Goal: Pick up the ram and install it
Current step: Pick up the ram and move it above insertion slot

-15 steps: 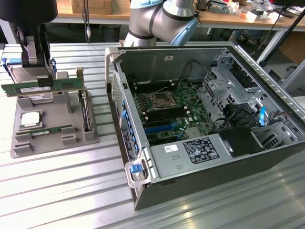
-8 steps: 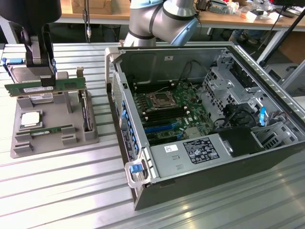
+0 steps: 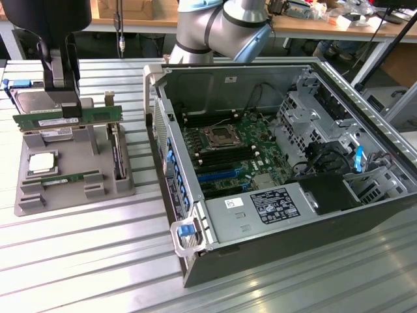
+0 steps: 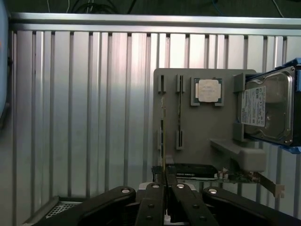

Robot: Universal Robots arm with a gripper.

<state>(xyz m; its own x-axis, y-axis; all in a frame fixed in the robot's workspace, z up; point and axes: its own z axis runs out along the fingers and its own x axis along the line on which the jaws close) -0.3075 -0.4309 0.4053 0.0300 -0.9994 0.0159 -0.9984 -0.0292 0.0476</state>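
the gripper is clamped on the ram, a green stick held on edge by the grey tray's far edge, its long axis level, the open computer case toward the exterior view's right.

Open computer case beside grey tray with hard drive, perhaps processor

The ram, a long green stick with a white label, hangs level on edge at the exterior view's left, pinched in the gripper.
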